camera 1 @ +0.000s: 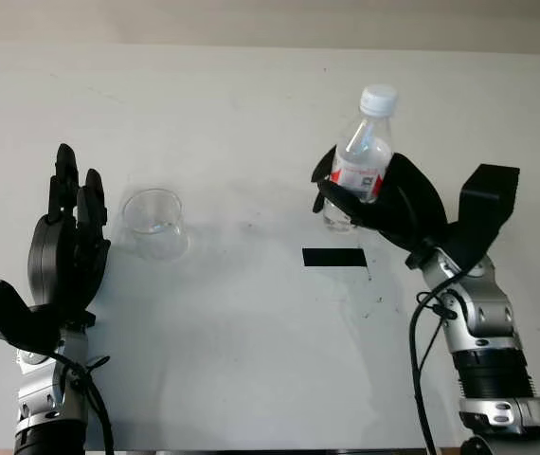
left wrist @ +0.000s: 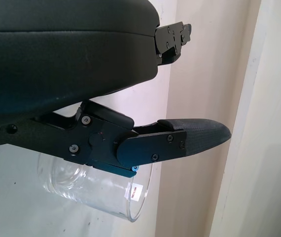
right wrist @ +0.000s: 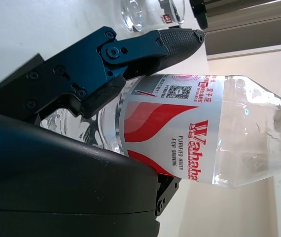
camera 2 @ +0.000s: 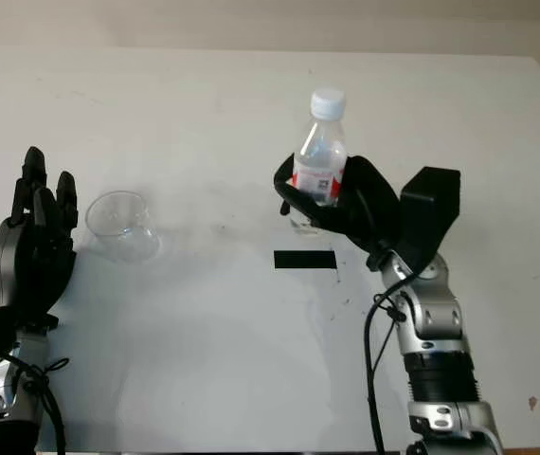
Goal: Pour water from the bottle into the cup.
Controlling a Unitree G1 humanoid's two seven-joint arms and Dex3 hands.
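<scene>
One capped bottle (camera 1: 363,156) sits gripped upright in the right hand (camera 1: 384,199); the left hand (camera 1: 66,242), open, waits beside the cup (camera 1: 154,223). Setting the bottle down probably comes next.

Bare white table (camera 1: 251,360) between the cup and the right arm; only a flat black strip (camera 1: 334,257) lies there, no bar to passage. Clear cup (camera 1: 155,223) stands left of centre, with the open left hand (camera 1: 69,237) just beside it on its outer side. Right hand (camera 1: 369,194), clasped round the capped bottle (camera 1: 365,156), occupies the right-centre. Open surface lies between cup and bottle, and across the far table.
</scene>
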